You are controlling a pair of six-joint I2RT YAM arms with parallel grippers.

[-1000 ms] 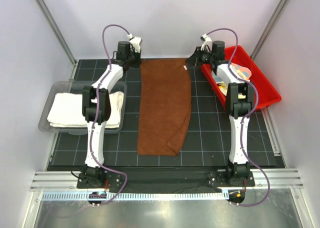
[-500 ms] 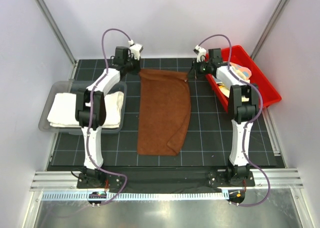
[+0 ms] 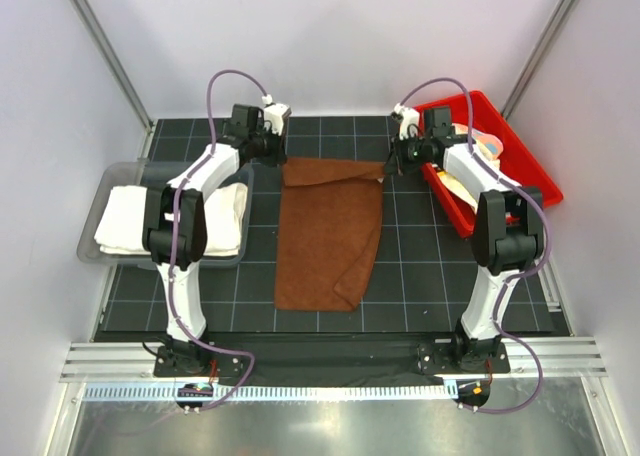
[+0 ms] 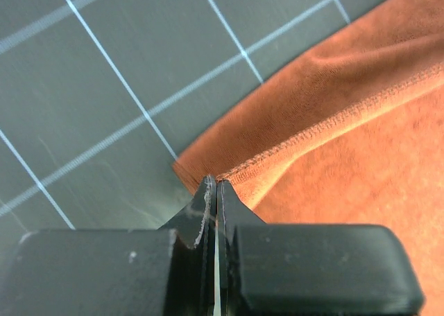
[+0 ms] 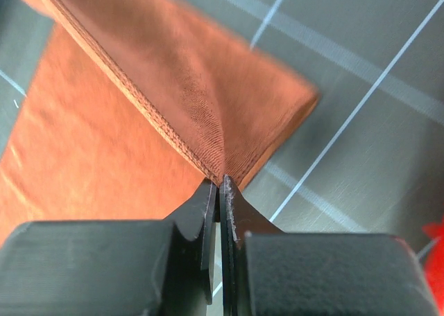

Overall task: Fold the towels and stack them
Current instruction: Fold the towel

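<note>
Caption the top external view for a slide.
Left gripper and right gripper pinch far corners of the brown towel; white towel lies in clear bin.

The right arm hides much of the red bin's indistinct cloths.

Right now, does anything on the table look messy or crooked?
Yes, a little. The brown towel has its near right corner curled over on itself, so its near edge looks lopsided. Its far edge is lifted and wrinkled, only because the left gripper and right gripper are pinching its far corners.
</note>
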